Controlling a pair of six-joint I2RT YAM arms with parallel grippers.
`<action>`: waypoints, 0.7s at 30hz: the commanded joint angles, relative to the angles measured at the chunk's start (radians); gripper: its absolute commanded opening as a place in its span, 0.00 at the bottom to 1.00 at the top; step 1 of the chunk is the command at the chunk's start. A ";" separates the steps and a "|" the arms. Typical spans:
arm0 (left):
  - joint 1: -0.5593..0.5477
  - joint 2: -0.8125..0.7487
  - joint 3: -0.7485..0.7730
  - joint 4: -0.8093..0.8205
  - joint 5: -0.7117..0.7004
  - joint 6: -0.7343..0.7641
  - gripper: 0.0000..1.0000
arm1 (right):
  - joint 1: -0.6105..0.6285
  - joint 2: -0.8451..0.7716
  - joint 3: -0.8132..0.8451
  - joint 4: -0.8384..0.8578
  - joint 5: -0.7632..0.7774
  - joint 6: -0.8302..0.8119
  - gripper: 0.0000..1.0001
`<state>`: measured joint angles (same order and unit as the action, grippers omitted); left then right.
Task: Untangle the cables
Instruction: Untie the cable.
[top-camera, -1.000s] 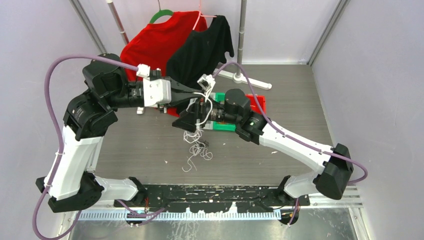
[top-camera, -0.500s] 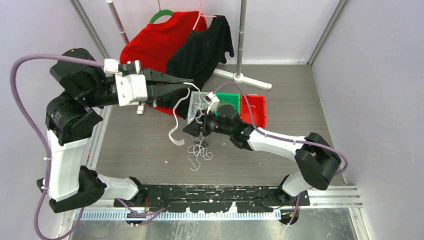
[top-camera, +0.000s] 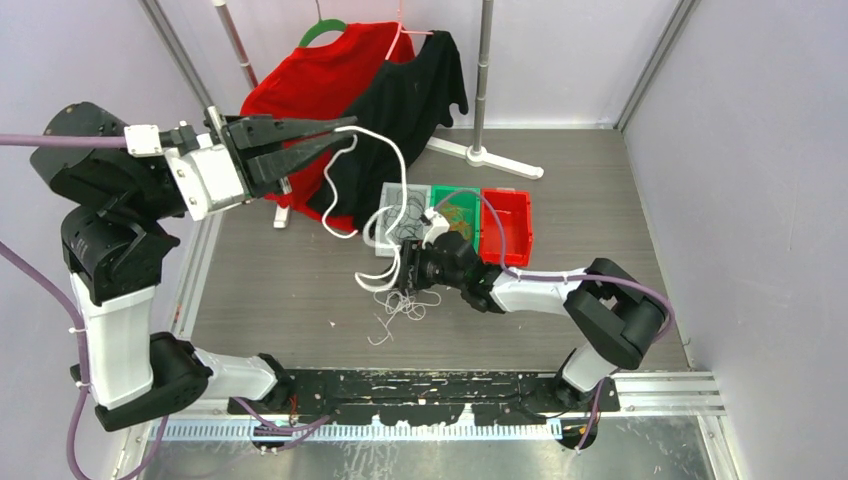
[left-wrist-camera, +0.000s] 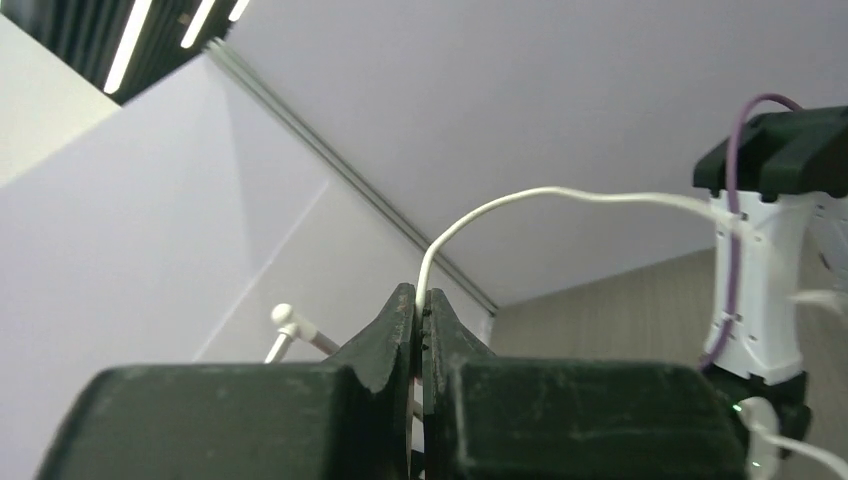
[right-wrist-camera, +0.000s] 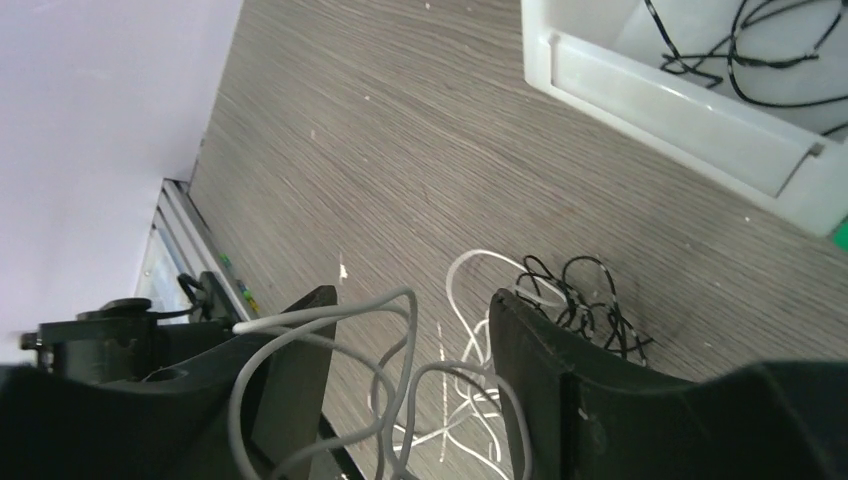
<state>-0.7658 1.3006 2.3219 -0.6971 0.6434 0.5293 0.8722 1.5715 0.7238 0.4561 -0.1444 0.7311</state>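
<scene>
My left gripper (top-camera: 347, 128) is raised high at the back left, shut on a white cable (top-camera: 398, 165). The wrist view shows that cable (left-wrist-camera: 520, 194) pinched at the fingertips of the left gripper (left-wrist-camera: 420, 297). It arcs down to my right gripper (top-camera: 404, 272), which hangs low over the table. The right gripper (right-wrist-camera: 410, 300) stands open, with loops of the white cable (right-wrist-camera: 400, 350) hanging loose between its fingers. Below it a tangle of white and black cables (top-camera: 398, 303) lies on the table, the black part (right-wrist-camera: 580, 295) beside the right finger.
Three small bins stand in a row behind the right gripper: a white bin (top-camera: 388, 192) with black cables (right-wrist-camera: 760, 40), a green bin (top-camera: 455, 193) with orange-brown cables and a red bin (top-camera: 507, 228). Red and black shirts (top-camera: 330, 85) hang on a rack at the back.
My left gripper has swung up and to the left, drawing the white cable out into a long arc. My right gripper has dropped low toward the tangle on the table.
</scene>
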 joint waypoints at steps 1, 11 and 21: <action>-0.003 -0.022 0.016 0.193 -0.089 0.045 0.00 | 0.012 0.001 -0.014 0.097 0.027 0.031 0.64; -0.003 -0.085 -0.095 0.173 -0.122 0.076 0.00 | 0.026 -0.073 0.033 0.042 0.026 -0.004 0.77; -0.004 -0.208 -0.419 0.085 -0.096 0.115 0.00 | 0.026 -0.309 0.178 -0.336 0.048 -0.195 0.91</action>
<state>-0.7658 1.1141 1.9549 -0.5911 0.5358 0.6289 0.8948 1.3556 0.8406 0.2646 -0.1291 0.6403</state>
